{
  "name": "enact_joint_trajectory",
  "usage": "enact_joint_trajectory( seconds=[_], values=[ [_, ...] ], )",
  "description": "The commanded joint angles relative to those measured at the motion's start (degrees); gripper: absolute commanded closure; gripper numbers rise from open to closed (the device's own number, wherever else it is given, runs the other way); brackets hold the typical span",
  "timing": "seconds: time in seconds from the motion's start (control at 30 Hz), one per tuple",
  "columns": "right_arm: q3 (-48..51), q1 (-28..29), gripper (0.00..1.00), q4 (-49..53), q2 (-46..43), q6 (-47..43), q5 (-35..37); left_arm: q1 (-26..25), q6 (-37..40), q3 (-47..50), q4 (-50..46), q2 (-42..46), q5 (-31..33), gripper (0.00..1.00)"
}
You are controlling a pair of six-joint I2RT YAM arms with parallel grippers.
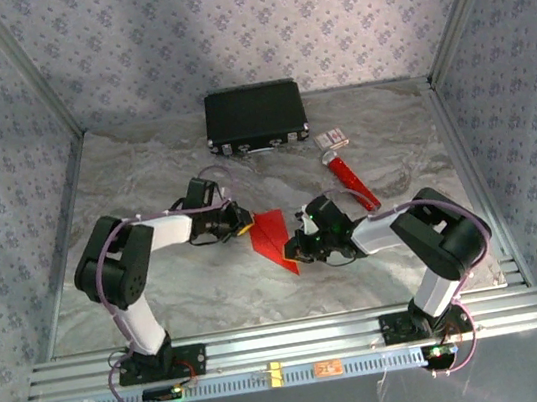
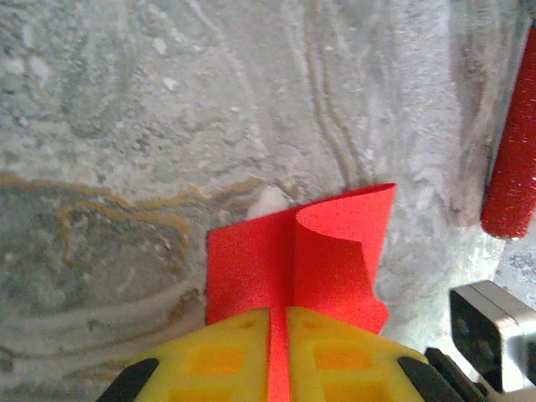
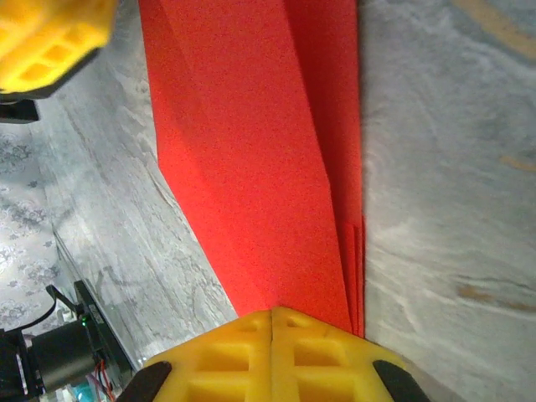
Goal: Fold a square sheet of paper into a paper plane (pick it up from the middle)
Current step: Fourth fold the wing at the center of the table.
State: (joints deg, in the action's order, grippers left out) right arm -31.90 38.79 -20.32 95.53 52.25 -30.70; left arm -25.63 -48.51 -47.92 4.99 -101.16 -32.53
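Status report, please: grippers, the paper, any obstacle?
Left gripper slightly open at red paper. Right gripper shut on its other end. Red tube lies apart, not blocking.

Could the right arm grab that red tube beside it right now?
Probably not yet: the right gripper is shut on the folded red paper, which the left gripper does not hold. The red tube lies close by, unobstructed.

Soft, even light from above fills the overhead view, with a paler patch on the back wall (image 1: 173,33) and faint shadows on the table (image 1: 142,169). Both wrist views are grainy; the yellow jaws blur at the lower edge, and the sheet of paper (image 3: 251,151) looks oversaturated.
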Motion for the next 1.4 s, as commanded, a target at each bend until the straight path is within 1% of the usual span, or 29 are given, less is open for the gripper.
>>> enact_joint_trajectory(
  seconds=[0.0,0.13,0.23,0.4,0.47,0.53,0.73,0.87,0.97,1.0,1.07,1.13,1.3,1.37],
  values=[
    [1.26,-0.98,1.00,12.97,0.99,-3.90,2.75,-1.71,-0.56,2.16,2.50,3.91,-1.42,0.88],
    [1.07,-1.33,1.00,13.58,0.56,-4.18,2.75,-4.99,-0.81,2.97,5.62,3.82,-3.39,0.88],
    [1.05,-1.34,1.00,13.61,0.60,-4.09,2.75,-6.75,-0.53,1.08,6.49,0.53,-5.05,0.89],
    [1.32,-1.27,1.00,13.85,0.24,-4.11,2.86,-6.83,0.09,-2.19,5.92,-4.25,-2.67,0.91],
    [1.33,-1.29,1.00,14.07,0.34,-4.11,3.07,-6.27,1.03,-3.97,3.85,-6.27,-1.39,0.92],
    [1.31,-1.26,1.00,14.11,0.60,-4.15,3.04,-5.34,1.20,-4.36,3.87,-7.81,-0.47,0.92],
    [1.26,-1.09,1.00,15.12,0.47,-4.42,4.06,-0.64,3.20,-4.79,2.86,-10.10,0.60,0.91],
    [1.40,-1.05,1.00,15.14,0.31,-4.43,4.32,2.36,4.61,-6.74,-0.39,-10.61,1.47,0.91],
    [1.40,-0.89,1.00,15.15,0.27,-4.54,4.33,3.70,5.44,-9.38,-3.43,-11.48,2.39,0.91],
    [1.40,-0.82,1.00,15.28,0.27,-4.52,4.35,3.98,6.12,-10.51,-5.12,-11.60,2.80,0.91],
    [1.23,-0.70,1.00,16.13,-0.18,-4.67,4.89,4.01,8.61,-13.33,-10.86,-11.19,5.58,0.89],
    [1.16,-0.68,1.00,16.52,-0.56,-4.70,5.41,4.01,9.24,-14.37,-13.02,-10.22,4.94,0.89],
    [-0.42,-0.67,1.00,17.57,-0.28,-5.61,5.14,2.78,8.77,-12.91,-13.44,-3.95,4.40,0.87],
    [-1.14,-0.70,1.00,18.06,0.09,-5.76,5.11,1.85,7.50,-10.92,-11.50,-1.14,3.88,0.87]
  ],
)
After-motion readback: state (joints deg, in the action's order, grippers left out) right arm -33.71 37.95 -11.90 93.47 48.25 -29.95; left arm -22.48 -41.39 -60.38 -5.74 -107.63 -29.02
